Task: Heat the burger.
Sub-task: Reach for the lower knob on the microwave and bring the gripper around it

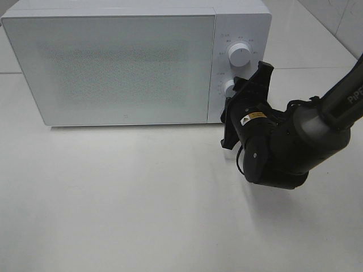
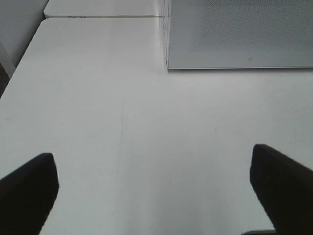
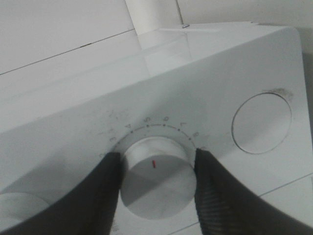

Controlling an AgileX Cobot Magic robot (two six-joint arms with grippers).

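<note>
A white microwave (image 1: 113, 62) stands at the 12 o'clock side of the white desk (image 1: 113, 204), its frosted door (image 1: 113, 71) shut. The control panel fills the microwave's 3 o'clock end, with an upper knob (image 1: 240, 56) at the 12 o'clock end of the panel and a lower knob (image 3: 156, 188) toward 6 o'clock from it.

The right arm (image 1: 317, 124) reaches in from the 3 o'clock edge of the exterior view. A yellow label (image 1: 255, 117) shows on its wrist. The right end effector (image 3: 157, 159) is pinching the lower knob: its two black fingers (image 3: 98, 196) press against opposite sides of the knob's rim, one on each flank. In the right wrist view a small red mark (image 3: 153, 163) shows on the knob's face, and a ring of faint numerals and dots curves around the knob on the panel.

The left end effector (image 2: 155, 191) hangs over bare desk with its fingers spread wide apart and nothing between them. Its wrist view takes in the microwave's lower front edge and one front corner farther off.

The burger is in none of the views; whether it sits behind the shut, frosted door cannot be told.
</note>
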